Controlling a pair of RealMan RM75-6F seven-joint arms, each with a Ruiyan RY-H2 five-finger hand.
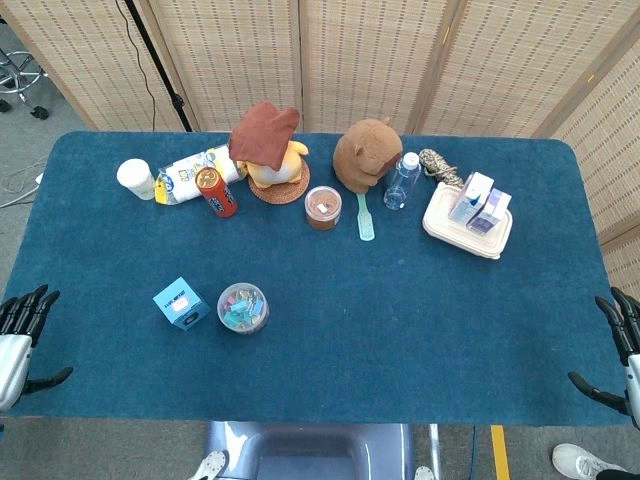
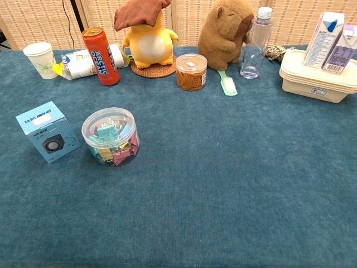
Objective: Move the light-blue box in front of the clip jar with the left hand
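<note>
The light-blue box (image 1: 181,302) (image 2: 48,131) stands on the blue tablecloth, just left of the clear clip jar (image 1: 243,307) (image 2: 110,135), which holds coloured clips. Box and jar sit close together without touching. My left hand (image 1: 20,335) hovers at the table's near left edge, fingers spread, holding nothing, well to the left of the box. My right hand (image 1: 618,350) is at the near right edge, fingers apart and empty. Neither hand shows in the chest view.
Along the back stand a paper cup (image 1: 135,178), a lying plastic packet, a red can (image 1: 216,191), a yellow plush (image 1: 270,150), a brown plush (image 1: 366,153), a small jar (image 1: 323,207), a water bottle (image 1: 402,180), a brush (image 1: 365,216) and a lidded tray (image 1: 445,225) bearing cartons.
</note>
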